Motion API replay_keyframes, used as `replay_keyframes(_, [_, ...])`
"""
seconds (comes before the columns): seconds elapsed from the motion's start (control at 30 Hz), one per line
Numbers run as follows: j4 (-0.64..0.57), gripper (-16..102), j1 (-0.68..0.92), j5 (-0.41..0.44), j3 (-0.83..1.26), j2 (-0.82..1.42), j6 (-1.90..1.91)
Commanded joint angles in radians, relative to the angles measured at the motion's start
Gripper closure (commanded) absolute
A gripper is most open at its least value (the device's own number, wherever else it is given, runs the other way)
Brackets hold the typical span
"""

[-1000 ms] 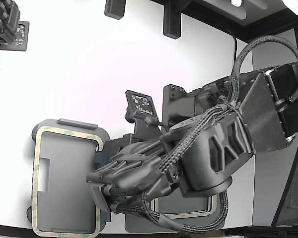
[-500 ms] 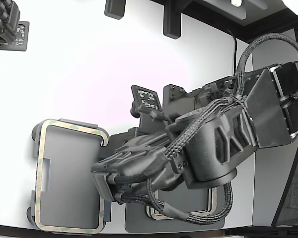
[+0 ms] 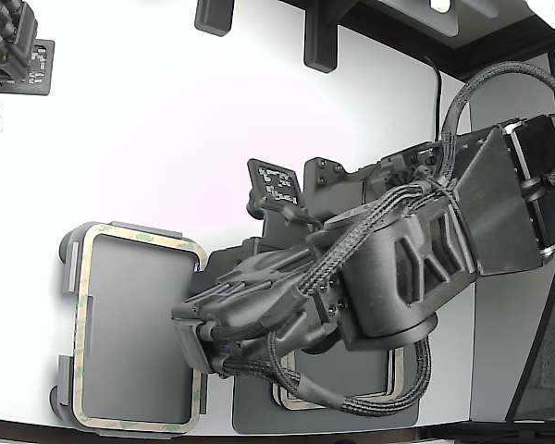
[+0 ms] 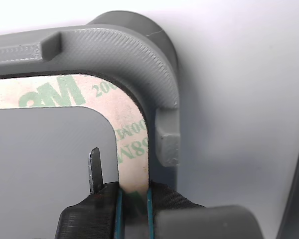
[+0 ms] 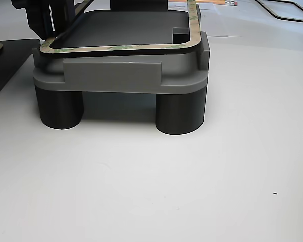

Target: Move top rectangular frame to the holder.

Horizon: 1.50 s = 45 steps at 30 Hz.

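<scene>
Jaws of my gripper (image 4: 133, 196) pinch one narrow side of the top rectangular frame (image 4: 132, 124), which lies on the holder (image 4: 134, 47) inside its raised rails. Frame looks thin, light, probably floppy; I judge an edge grip beside a corner best, gently.

I count two tan frames: one (image 3: 81, 305) lying on the holder (image 3: 67, 252), one (image 3: 396, 375) partly showing under my arm on the dark mat (image 3: 259, 416). One holder, one mat, two round holder legs (image 5: 59, 108) in the other view. One tagged marker plate (image 3: 276, 185) nearby.
</scene>
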Motion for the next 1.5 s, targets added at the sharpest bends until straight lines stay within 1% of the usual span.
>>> replay_keyframes(0.0, [0.003,96,-0.015,-0.003,-0.014,0.023,0.0])
replay_keyframes(0.53, [-0.011,96,-0.014,-0.009,-0.009,0.002,-0.002])
replay_keyframes(0.57, [-0.011,96,-0.014,-0.009,-0.008,0.002,-0.003])
replay_keyframes(0.6, [-0.011,93,-0.014,-0.009,-0.008,0.002,-0.005])
replay_keyframes(0.63, [-0.011,83,-0.014,-0.008,-0.008,0.002,-0.011])
replay_keyframes(0.67, [-0.011,64,-0.014,-0.006,-0.008,0.002,-0.017])
replay_keyframes(0.7, [-0.011,15,-0.014,-0.003,-0.008,0.002,-0.023])
replay_keyframes(0.73, [-0.011,-6,-0.014,-0.002,-0.009,0.003,-0.034])
replay_keyframes(0.77, [-0.015,-13,-0.014,0.002,-0.008,0.006,-0.037])
replay_keyframes(0.93, [-0.021,-14,-0.006,0.037,-0.067,0.003,-0.091])
replay_keyframes(1.13, [-0.018,-14,-0.005,0.106,-0.129,0.012,-0.202])
replay_keyframes(1.2, [-0.011,-14,-0.003,0.147,-0.16,0.034,-0.275])
replay_keyframes(1.27, [-0.017,-14,0.002,0.21,-0.187,0.074,-0.37])
replay_keyframes(1.37, [-0.092,-14,0.009,0.325,-0.152,0.178,-0.606])
replay_keyframes(1.47, [-0.252,-14,0.012,0.397,0.011,0.336,-0.937])
